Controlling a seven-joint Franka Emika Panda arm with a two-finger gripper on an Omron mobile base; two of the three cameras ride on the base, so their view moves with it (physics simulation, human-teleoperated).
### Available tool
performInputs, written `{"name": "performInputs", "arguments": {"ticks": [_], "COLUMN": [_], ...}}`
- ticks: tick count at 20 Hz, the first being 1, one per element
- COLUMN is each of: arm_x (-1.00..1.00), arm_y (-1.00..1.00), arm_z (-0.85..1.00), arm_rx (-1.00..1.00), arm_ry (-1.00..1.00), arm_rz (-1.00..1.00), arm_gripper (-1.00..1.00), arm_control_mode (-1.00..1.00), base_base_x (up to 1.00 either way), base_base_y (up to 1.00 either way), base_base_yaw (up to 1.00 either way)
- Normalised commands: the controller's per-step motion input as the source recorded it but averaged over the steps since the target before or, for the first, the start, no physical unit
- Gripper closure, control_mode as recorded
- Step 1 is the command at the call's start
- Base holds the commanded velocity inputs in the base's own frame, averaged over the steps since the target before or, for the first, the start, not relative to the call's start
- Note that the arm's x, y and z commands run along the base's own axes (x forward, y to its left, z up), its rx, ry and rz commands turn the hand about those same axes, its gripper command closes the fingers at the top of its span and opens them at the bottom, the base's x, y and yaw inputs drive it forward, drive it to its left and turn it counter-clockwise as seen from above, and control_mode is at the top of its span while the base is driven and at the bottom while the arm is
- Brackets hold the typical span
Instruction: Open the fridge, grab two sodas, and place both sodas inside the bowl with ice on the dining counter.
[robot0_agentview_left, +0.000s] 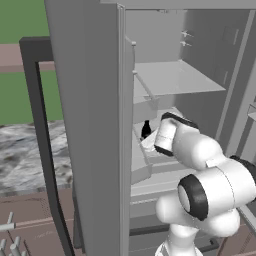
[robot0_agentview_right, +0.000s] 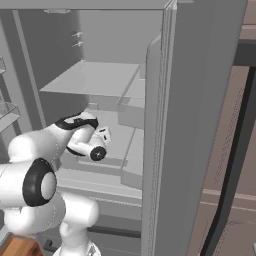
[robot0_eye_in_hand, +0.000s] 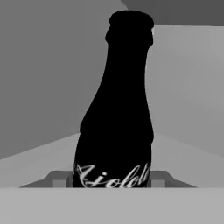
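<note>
The fridge (robot0_agentview_left: 95, 125) stands open, its grey steel door swung out toward the base on the left base view, and the white arm reaches deep into its pale grey interior. Inside the fridge, a near-black soda bottle (robot0_agentview_left: 146, 129) stands upright on the middle shelf (robot0_agentview_left: 165, 150), below a wider upper shelf (robot0_agentview_left: 175, 77) and just behind the arm's wrist. In the right base view the bottle is hidden behind the wrist, and the gripper (robot0_agentview_right: 102, 135) points toward the fridge's back wall over that same middle shelf.

The hand view looks straight at the soda bottle (robot0_eye_in_hand: 116, 113) from very close: a dark body with a narrower neck, a rounded cap and pale script lettering low on its body. The two small grey fingertips (robot0_eye_in_hand: 61, 178) sit on either side of the bottle's base, one to each side, right against its outline. The jaws stand wide apart, bracketing the bottle's lower body; whether the pads actually press on the soda I cannot tell, since the bottle's base covers the contact edges.

Beyond the fridge's left door, a dark frame (robot0_agentview_left: 40, 130) and a marbled grey table (robot0_agentview_left: 30, 160) show in the left base view.
</note>
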Motion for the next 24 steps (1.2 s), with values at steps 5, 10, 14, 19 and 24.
{"name": "performInputs", "arguments": {"ticks": [5, 10, 14, 19, 24], "arm_x": [-0.58, -0.56, -0.74, -0.75, -0.95], "arm_y": [-0.43, -0.57, -0.60, -0.52, -0.44], "arm_z": [0.78, 0.74, 0.58, 0.60, 0.12], "arm_rx": [-0.04, -0.07, -0.07, -0.03, 0.00], "arm_ry": [0.04, 0.17, 0.17, 0.23, 0.26], "arm_rz": [-0.08, -0.11, -0.12, -0.12, -0.13], "arm_gripper": [1.00, 1.00, 1.00, 1.00, 1.00], "arm_control_mode": [-1.00, -1.00, -1.00, -1.00, -1.00], "base_base_x": [0.00, 0.00, 0.00, 0.00, 0.00], "base_base_y": [0.00, 0.00, 0.00, 0.00, 0.00], "base_base_yaw": [0.00, 0.00, 0.00, 0.00, 0.00]}}
